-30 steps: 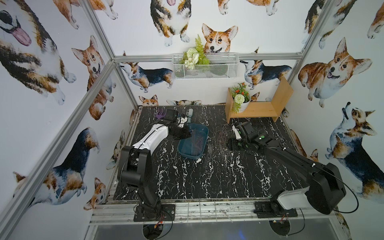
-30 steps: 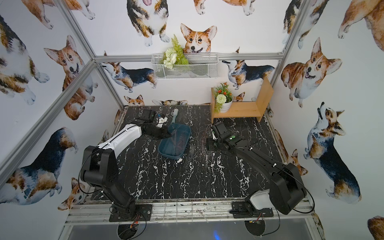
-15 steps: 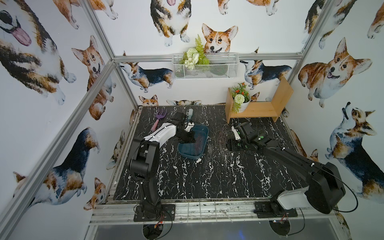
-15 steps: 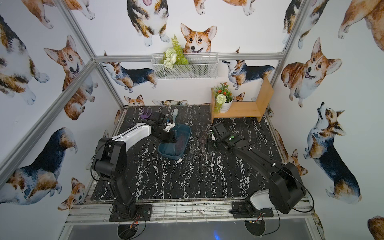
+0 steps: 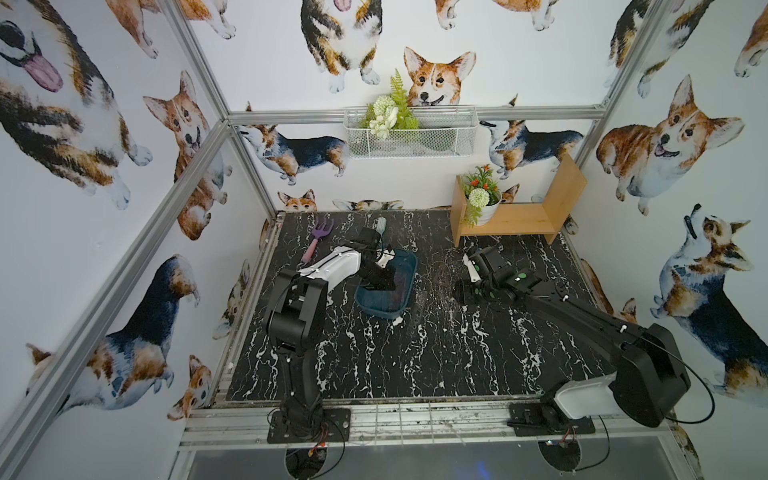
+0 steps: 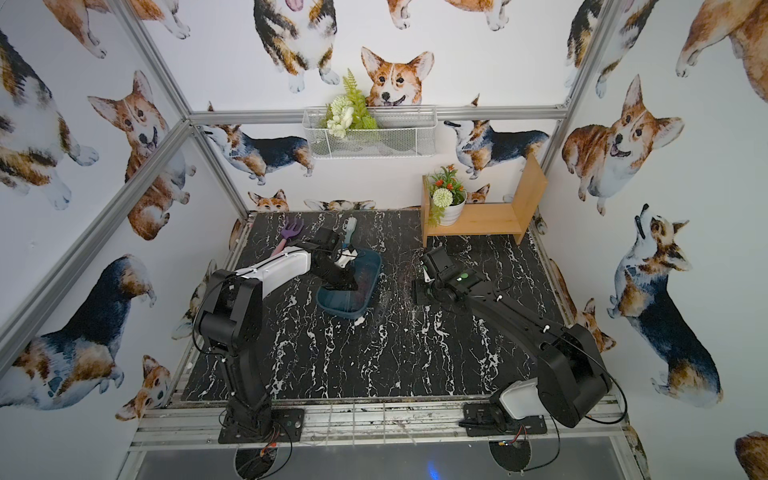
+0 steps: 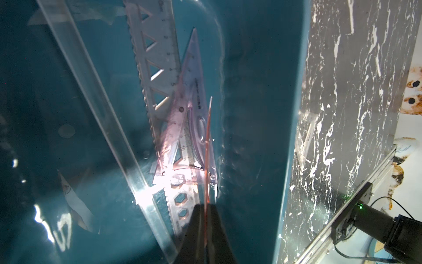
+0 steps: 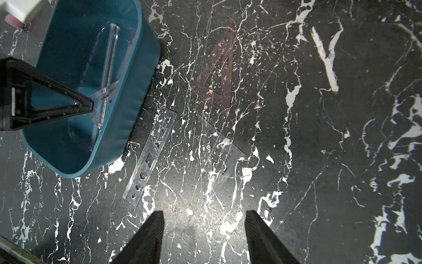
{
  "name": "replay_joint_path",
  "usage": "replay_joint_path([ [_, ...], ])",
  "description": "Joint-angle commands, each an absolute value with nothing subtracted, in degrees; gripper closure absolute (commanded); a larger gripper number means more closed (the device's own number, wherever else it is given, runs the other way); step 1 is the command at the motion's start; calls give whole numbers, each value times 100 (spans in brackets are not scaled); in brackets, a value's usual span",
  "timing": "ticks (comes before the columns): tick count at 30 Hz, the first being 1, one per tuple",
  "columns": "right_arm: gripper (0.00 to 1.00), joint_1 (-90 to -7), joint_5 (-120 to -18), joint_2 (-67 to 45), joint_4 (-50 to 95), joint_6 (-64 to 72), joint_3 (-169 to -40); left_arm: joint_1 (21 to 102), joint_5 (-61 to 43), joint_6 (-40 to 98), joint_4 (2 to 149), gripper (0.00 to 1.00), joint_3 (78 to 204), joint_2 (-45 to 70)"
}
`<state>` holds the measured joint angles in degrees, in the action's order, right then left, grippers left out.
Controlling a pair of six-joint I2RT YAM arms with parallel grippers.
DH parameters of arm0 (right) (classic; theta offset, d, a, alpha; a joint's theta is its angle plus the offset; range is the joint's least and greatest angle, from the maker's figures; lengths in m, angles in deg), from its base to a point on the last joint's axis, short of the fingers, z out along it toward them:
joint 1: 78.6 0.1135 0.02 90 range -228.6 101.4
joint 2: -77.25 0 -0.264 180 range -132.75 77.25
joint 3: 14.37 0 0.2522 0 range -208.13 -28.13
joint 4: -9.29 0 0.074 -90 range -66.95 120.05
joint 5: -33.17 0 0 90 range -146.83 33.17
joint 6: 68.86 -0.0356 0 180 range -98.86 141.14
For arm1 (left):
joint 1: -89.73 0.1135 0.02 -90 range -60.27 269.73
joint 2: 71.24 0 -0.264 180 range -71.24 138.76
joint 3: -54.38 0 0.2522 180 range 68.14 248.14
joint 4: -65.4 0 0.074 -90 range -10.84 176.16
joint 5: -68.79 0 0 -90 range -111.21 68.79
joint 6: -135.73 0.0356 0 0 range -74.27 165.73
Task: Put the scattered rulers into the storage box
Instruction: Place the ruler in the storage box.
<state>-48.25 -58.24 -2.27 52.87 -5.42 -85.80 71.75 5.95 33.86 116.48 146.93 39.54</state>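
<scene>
a purple-and-pink plastic rake (image 5: 318, 239) lies at the far left of the tabletop (image 5: 415, 365), which is black with white marble veins. a pale green brush (image 5: 381, 224) lies near the rake.

the left gripper (image 7: 206, 206) reaches down into the tub (image 5: 384, 311), a shallow, glossy teal plastic box with rounded corners and a rolled rim, standing left of the tabletop's middle. its jaws are pressed together on a thin reddish ruler (image 7: 208, 148), seen edge-on over the tub floor. whether the ruler touches the floor cannot be told.

in the tub lie a long clear straight ruler (image 7: 91, 91) and a clear stencil ruler (image 7: 157, 57) with a saw-toothed edge and triangle and hexagon cut-outs. a purple-tinted set square (image 7: 190, 128) overlaps the stencil ruler. "10" reads on its scale; the other print is too small to read.

just beside the tub, flat on the tabletop, lies a second stencil ruler (image 8: 150, 155). next to it are a clear triangle (image 8: 220, 157) and, farther off, a faint reddish-brown triangle (image 8: 217, 75).

the right gripper (image 8: 204, 228) hovers over bare tabletop near these, its black wedge-shaped fingers spread apart, holding nothing.

a wooden shelf (image 5: 515, 220) stands at the far right.
</scene>
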Motion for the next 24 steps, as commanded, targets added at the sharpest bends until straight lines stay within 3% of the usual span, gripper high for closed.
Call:
replay_joint_path([
  [1, 38, -4819, -5719, -239, 5170, -514, -8570, 7171, 499, 3360, 11582, 95, 14676, 3972],
  [4, 38, -4813, -5715, -282, 5163, -509, -8592, 7170, 434, 3317, 11543, 89, 14654, 3939],
  [9, 38, -4818, -5692, -349, 5143, -479, -8668, 7171, 156, 3238, 11631, 66, 14730, 3762],
  [19, 38, -4827, -5503, -647, 5273, -316, -8968, 7224, -460, 3191, 12102, 62, 15259, 3005],
  [24, 43, -4827, -5437, -884, 5376, -235, -9054, 7224, -496, 3096, 12174, 62, 15366, 2547],
])
